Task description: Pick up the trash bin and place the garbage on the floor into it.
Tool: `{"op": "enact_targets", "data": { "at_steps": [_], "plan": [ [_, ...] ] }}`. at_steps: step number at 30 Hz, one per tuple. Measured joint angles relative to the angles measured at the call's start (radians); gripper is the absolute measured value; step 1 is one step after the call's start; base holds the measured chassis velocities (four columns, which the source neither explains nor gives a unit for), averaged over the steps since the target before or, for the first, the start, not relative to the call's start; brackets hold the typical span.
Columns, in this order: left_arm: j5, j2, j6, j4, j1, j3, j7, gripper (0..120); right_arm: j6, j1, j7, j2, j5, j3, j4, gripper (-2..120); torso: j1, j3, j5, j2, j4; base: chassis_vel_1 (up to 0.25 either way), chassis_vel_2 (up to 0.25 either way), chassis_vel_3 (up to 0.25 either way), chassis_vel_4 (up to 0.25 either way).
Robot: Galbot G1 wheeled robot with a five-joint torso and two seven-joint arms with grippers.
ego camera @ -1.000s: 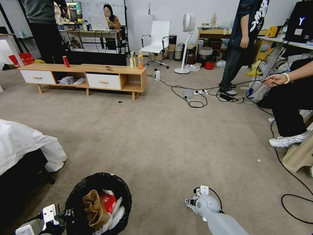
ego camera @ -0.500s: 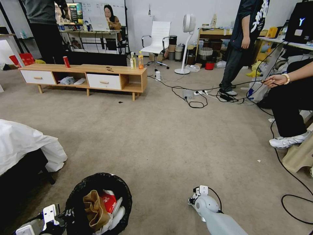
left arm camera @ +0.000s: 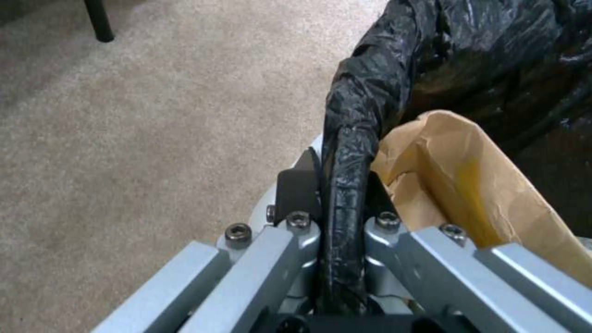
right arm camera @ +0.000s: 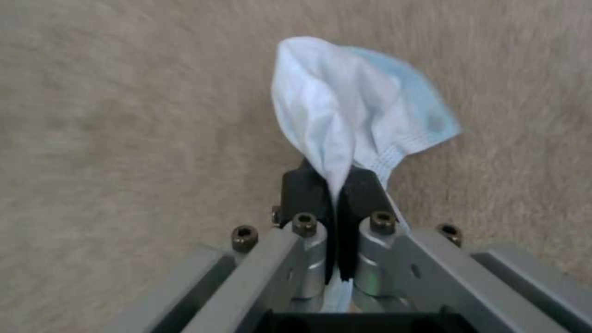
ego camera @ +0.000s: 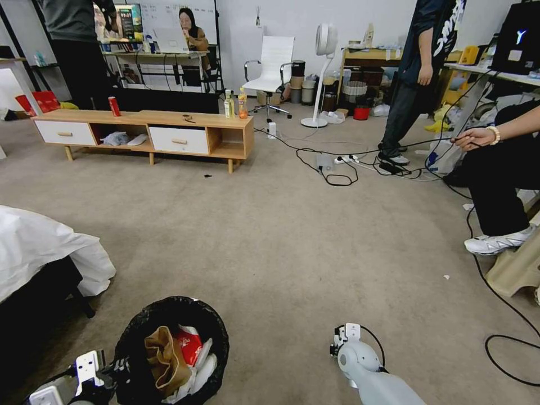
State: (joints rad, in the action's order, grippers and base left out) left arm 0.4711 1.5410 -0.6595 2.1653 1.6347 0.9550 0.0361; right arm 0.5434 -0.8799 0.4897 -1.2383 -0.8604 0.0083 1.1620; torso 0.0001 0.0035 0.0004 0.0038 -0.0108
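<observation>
The trash bin, round and lined with a crinkled black bag, is low on the left of the head view. My left gripper is shut on its bagged rim. Inside lie pieces of garbage: a crumpled brown paper bag, a red packet and white tissues. My right gripper is shut on a pale blue and white face mask, which hangs over bare carpet. The right arm is to the right of the bin, apart from it.
A white-draped piece of furniture stands close on the left. A low wooden cabinet with an upright red can and bottles is far ahead. Black cables cross the floor; another cable loops beside a seated person's legs.
The right arm has stayed almost in place while its gripper closed. The bin and the left gripper have stayed almost still.
</observation>
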Motion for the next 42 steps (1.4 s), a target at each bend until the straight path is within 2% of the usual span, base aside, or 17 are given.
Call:
{"op": "enact_targets", "data": {
  "at_steps": [11, 12, 14, 15, 17, 21, 24, 29, 33, 38, 42],
  "plan": [
    [0.069, -0.026, -0.027, 0.007, -0.027, 0.001, -0.040, 3, -0.092, -0.033, -0.002, 0.131, -0.069, -0.028, 0.281, 1, 0.000, 0.000, -0.0006, 0.000, 0.0000, 0.000, 0.000, 0.000, 0.000],
    [0.088, -0.034, -0.034, 0.009, -0.035, 0.002, -0.053, 3, -0.112, -0.028, -0.005, 0.154, -0.080, -0.042, 0.347, 1, 0.000, 0.000, -0.0001, 0.000, -0.0002, 0.000, 0.000, 0.000, 0.000],
    [0.113, -0.045, -0.042, 0.009, -0.045, 0.005, -0.067, 3, -0.143, -0.005, -0.007, 0.186, -0.094, -0.069, 0.463, 1, 0.000, 0.000, -0.0010, 0.000, 0.0003, 0.000, 0.000, 0.000, 0.000],
    [0.113, -0.045, -0.042, 0.009, -0.045, 0.005, -0.067, 3, -0.143, -0.005, -0.007, 0.186, -0.094, -0.069, 0.463, 1, 0.000, 0.000, -0.0010, 0.000, 0.0003, 0.000, 0.000, 0.000, 0.000],
    [0.152, -0.059, -0.054, 0.009, -0.058, 0.011, -0.088, 3, -0.163, 0.024, -0.008, 0.219, -0.113, -0.104, 0.589, 1, 0.000, 0.000, -0.0002, 0.000, 0.0001, 0.000, 0.000, 0.000, 0.000],
    [0.183, -0.069, -0.063, 0.010, -0.065, 0.013, -0.098, 3, -0.181, 0.064, -0.015, 0.246, -0.137, -0.133, 0.691, 1, 0.000, 0.000, -0.0008, 0.000, 0.0002, 0.000, 0.000, 0.000, 0.000],
    [0.215, -0.081, -0.073, 0.017, -0.070, 0.012, -0.108, 3, -0.234, 0.163, -0.053, 0.275, -0.183, -0.206, 0.816, 1, 0.000, 0.000, -0.0006, 0.000, 0.0000, 0.000, 0.000, 0.000, 0.000],
    [0.223, -0.091, -0.076, 0.021, -0.070, 0.006, -0.108, 3, -0.291, 0.278, -0.096, 0.274, -0.249, -0.303, 0.894, 1, 0.000, 0.000, -0.0008, 0.000, 0.0001, 0.000, 0.000, 0.000, 0.000],
    [0.229, -0.096, -0.076, 0.029, -0.070, 0.004, -0.109, 3, -0.302, 0.384, -0.103, 0.237, -0.334, -0.397, 0.936, 1, 0.000, 0.000, -0.0006, 0.000, 0.0001, 0.000, 0.000, 0.000, 0.000],
    [0.235, -0.105, -0.077, 0.038, -0.069, 0.003, -0.109, 3, -0.256, 0.522, -0.067, 0.177, -0.464, -0.509, 0.945, 1, 0.000, 0.000, -0.0007, 0.000, 0.0001, 0.000, 0.000, 0.000, 0.000],
    [0.240, -0.110, -0.077, 0.040, -0.069, 0.003, -0.109, 3, -0.231, 0.575, -0.037, 0.156, -0.510, -0.577, 0.941, 1, 0.000, 0.000, -0.0007, 0.000, 0.0000, 0.000, 0.000, 0.000, 0.000]
  ]
}}
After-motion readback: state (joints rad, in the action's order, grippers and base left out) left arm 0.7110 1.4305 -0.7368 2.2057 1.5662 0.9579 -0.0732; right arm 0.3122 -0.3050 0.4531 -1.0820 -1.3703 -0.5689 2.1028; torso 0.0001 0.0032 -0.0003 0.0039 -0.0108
